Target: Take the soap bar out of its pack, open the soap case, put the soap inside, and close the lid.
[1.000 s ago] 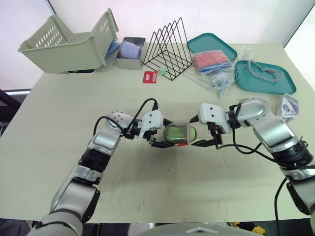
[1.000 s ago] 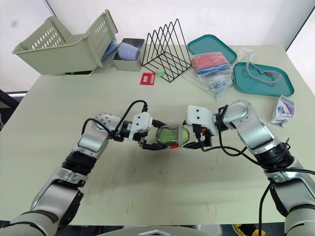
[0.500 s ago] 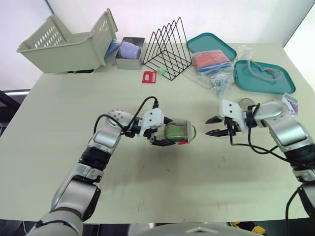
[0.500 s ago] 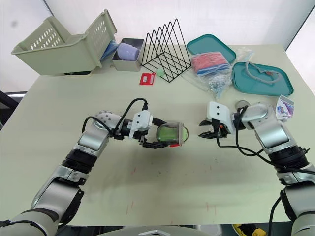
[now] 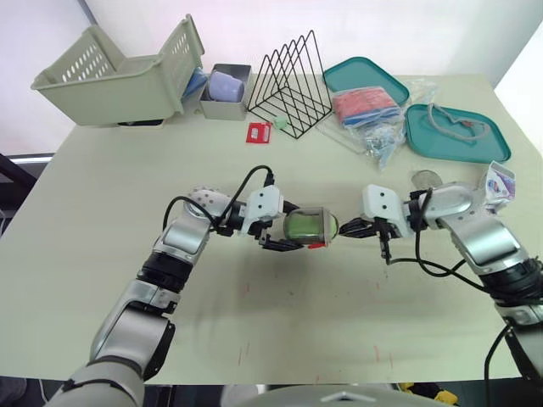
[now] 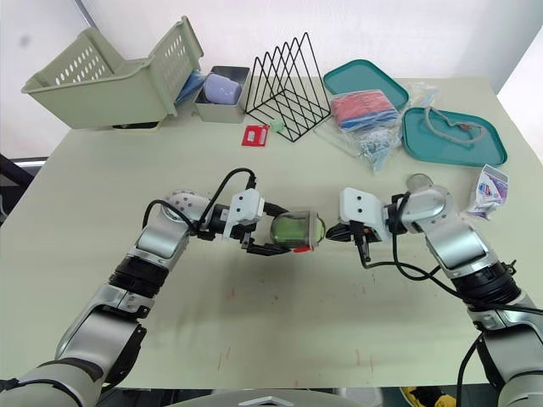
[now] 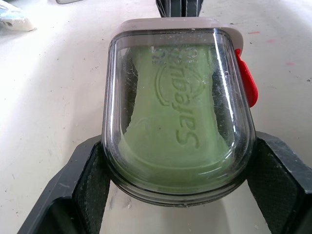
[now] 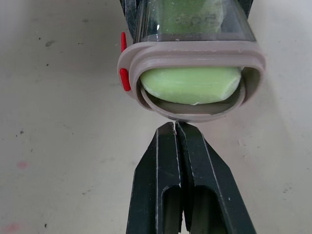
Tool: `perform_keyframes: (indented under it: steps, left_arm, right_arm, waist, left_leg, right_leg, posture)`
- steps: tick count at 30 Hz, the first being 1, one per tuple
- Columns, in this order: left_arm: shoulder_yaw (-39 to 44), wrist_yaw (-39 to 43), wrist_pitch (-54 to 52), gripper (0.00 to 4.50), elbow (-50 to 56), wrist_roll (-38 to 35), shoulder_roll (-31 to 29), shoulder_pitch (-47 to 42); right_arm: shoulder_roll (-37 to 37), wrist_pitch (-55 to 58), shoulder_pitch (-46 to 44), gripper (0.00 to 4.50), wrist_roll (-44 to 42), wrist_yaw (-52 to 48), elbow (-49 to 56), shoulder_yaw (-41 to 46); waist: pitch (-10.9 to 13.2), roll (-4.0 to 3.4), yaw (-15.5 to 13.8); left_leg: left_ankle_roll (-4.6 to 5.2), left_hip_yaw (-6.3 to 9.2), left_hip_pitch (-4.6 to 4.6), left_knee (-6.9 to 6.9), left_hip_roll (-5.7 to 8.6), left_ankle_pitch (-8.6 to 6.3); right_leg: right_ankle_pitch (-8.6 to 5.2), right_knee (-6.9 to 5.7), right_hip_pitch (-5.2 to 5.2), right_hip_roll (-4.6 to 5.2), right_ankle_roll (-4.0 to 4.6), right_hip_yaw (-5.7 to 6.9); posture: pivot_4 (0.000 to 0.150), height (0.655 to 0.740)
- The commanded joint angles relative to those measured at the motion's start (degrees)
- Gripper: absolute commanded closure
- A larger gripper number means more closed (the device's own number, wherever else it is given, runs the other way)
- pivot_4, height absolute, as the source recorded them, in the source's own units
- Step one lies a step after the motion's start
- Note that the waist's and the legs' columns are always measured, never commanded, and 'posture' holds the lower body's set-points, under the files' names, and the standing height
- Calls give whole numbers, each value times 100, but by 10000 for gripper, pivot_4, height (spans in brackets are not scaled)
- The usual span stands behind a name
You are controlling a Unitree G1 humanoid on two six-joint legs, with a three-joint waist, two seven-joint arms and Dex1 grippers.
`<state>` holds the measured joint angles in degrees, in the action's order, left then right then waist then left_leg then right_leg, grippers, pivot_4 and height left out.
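Two trays (image 5: 490, 146) and a rack (image 5: 288, 83) sit well back; left gripper (image 5: 288, 230) clamps the soap case (image 5: 312, 225), right gripper (image 5: 347, 229), pinched closed, meets its rim.

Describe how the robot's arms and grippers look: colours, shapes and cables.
Both arms are silver-grey rounded segments with black joints. The left gripper and right gripper each have a white boxy housing and two flat black fingers. Black cables loop from forearm to housing.

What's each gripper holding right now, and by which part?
Left gripper clamps the soap case across its clear sides, soap inside. Right gripper, jaws shut, holds nothing; tips at the case's rim.
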<state>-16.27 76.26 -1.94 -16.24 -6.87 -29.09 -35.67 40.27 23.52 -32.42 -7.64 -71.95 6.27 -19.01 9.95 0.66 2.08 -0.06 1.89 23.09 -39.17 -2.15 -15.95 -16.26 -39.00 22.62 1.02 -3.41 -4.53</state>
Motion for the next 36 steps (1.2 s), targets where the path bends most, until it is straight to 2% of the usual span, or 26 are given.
perform_keyframes:
  steps: [1,10,11,14,17,18,20,28,30,33,36]
  left_arm:
    - [26,10,95,10884,135,-55,40,-115]
    - [44,-24,154,10884,136,-49,29,-70]
    - [54,-42,167,10884,140,-49,30,-64]
    - [76,-72,177,10884,169,-70,35,-51]
    - [81,-72,175,10884,241,-106,42,-33]
    - [79,-69,174,10884,267,-114,44,-25]
    - [74,-63,181,10884,318,-126,50,-5]
    - [56,-145,129,10884,526,-134,160,32]
    - [49,-155,131,10884,538,-131,177,32]
    - [31,-160,120,10884,569,-135,192,36]
    - [16,-162,114,10884,588,-128,209,44]
  right_arm:
    - [-42,-35,-134,44601,-19,17,300,-1]
    - [199,258,-65,44601,-160,-28,4,306]
    - [267,443,-25,39464,-266,-48,-47,412]
    - [456,991,55,28159,-663,-167,-238,729]
    - [549,1805,124,12601,-1183,-219,-459,1099]
    - [608,2026,163,9894,-1303,-277,-488,1140]
    - [656,2695,235,393,-1671,-296,-471,1269]
    - [355,5672,388,393,-3229,305,-459,2054]
    - [68,6245,335,393,-3505,604,-471,2389]
    - [-443,6777,204,393,-3716,1108,-524,2941]
    - [-712,6898,209,393,-3992,1502,-432,3140]
  waist:
    - [0,0,1]
    - [0,0,-6]
    - [0,0,-11]
    - [0,0,-23]
    - [0,0,-23]
    - [0,0,-23]
    - [0,0,-21]
    - [0,0,-13]
    - [0,0,-11]
    - [0,0,-1]
    - [0,0,-10]
  left_leg:
    - [0,0,0,0,0,0]
    - [0,0,0,0,0,0]
    - [0,0,0,0,0,0]
    - [0,0,1,-1,0,0]
    - [0,0,1,-1,0,0]
    - [0,0,1,-1,0,0]
    - [0,1,1,0,0,0]
    - [1,1,3,-1,0,0]
    - [1,2,3,-1,0,0]
    - [1,2,3,0,1,0]
    - [1,2,4,0,1,0]
  right_leg:
    - [0,0,0,0,0,0]
    - [0,0,0,0,0,0]
    - [0,0,0,0,0,0]
    - [0,1,-1,1,0,0]
    - [0,1,-1,0,0,0]
    - [0,0,-1,0,0,0]
    - [0,0,-1,-1,0,0]
    - [0,-1,-1,0,0,-1]
    - [0,0,-1,-1,0,-1]
    - [0,-1,-1,-2,0,-1]
    - [0,-1,0,-2,0,-1]
  posture:
    - [1500,7400]
    - [1500,7400]
    - [1500,7400]
    - [1500,7400]
    - [1500,7400]
    - [1500,7400]
    - [1500,7400]
    - [1500,7400]
    - [1500,7400]
    - [1500,7400]
    - [1500,7400]
